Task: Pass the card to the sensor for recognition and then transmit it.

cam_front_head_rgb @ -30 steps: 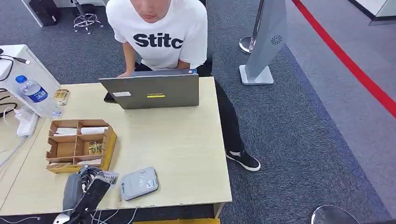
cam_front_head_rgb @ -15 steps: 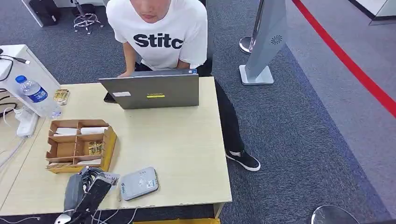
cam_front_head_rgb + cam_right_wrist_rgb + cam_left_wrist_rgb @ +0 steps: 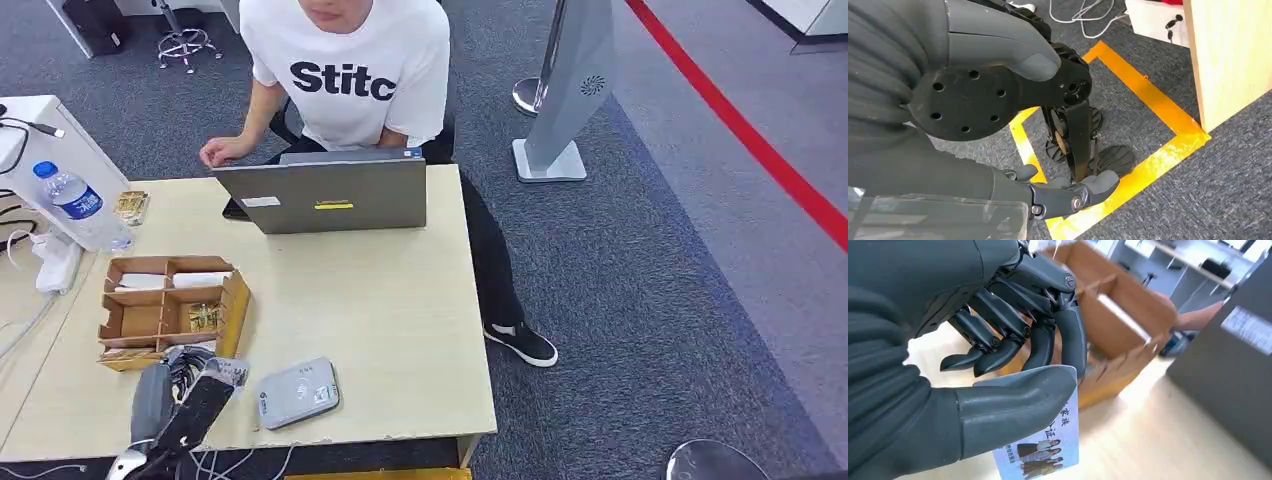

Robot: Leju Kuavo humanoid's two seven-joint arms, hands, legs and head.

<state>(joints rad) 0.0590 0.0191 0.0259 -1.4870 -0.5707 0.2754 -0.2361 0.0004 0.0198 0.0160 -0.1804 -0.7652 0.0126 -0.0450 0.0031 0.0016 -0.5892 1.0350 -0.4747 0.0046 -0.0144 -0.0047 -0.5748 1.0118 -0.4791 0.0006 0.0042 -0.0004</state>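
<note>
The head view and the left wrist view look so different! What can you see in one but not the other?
Head view alone: the grey sensor on the table, a water bottle, and the person's white shirt.

Left wrist view alone: the pictures and print on the card, pinched under the left hand's thumb.

Both: the cardboard box, the laptop, the left hand and card.

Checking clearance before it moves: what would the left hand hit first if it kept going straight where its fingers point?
Probably the cardboard organizer box, straight ahead of the left hand holding the card. Depth is unclear, so this is a judgement.
</note>
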